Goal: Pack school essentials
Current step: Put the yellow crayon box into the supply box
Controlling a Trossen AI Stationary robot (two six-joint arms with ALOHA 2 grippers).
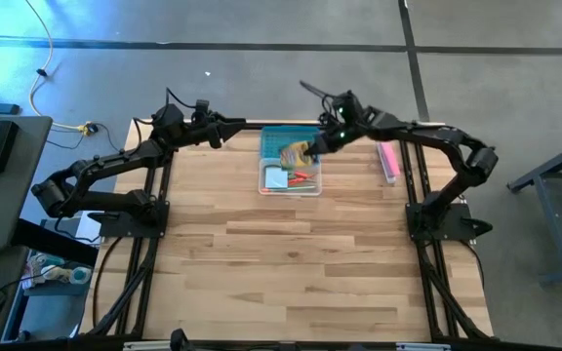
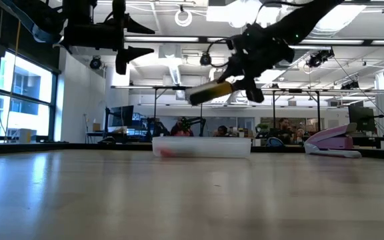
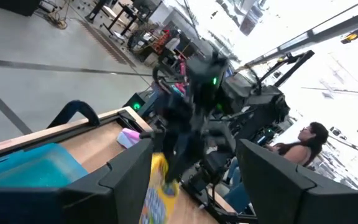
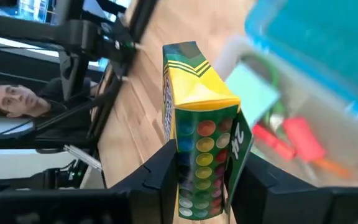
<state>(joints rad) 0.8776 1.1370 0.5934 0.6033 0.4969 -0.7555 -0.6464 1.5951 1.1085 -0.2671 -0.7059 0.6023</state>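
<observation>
1. The right gripper point(image 1: 312, 148) hangs above the clear plastic box point(image 1: 291, 177) at the far middle of the table point(image 1: 291, 263), its fingers clamped on the yellow-green crayon pack point(image 4: 201, 149)
2. In the low view the crayon pack point(image 2: 212, 92) is well clear of the box point(image 2: 202, 147), tilted, with its free end toward the left; it is judged to be in transit and not yet packed
3. The box already contains several essentials: the light-blue note pad point(image 1: 277, 178) on its left side, and red items point(image 1: 303, 176) and orange items beside it. The right wrist view confirms the note pad point(image 4: 252, 87), a small red piece point(image 4: 303, 138) and an orange pencil point(image 4: 333, 167) inside. Scissors cannot be told apart with certainty
4. The blue lid point(image 1: 289, 139) lies on the far side of the box, so the box is open
5. The left gripper point(image 1: 224, 130) waits in the air to the left of the box, its fingers apart and holding nothing
6. The pink oblong bar point(image 1: 388, 161) lies on the table to the right of the box, well apart from it
7. Judgement: the task is nearly complete; what is left is to lower and release the crayon pack into the box
</observation>
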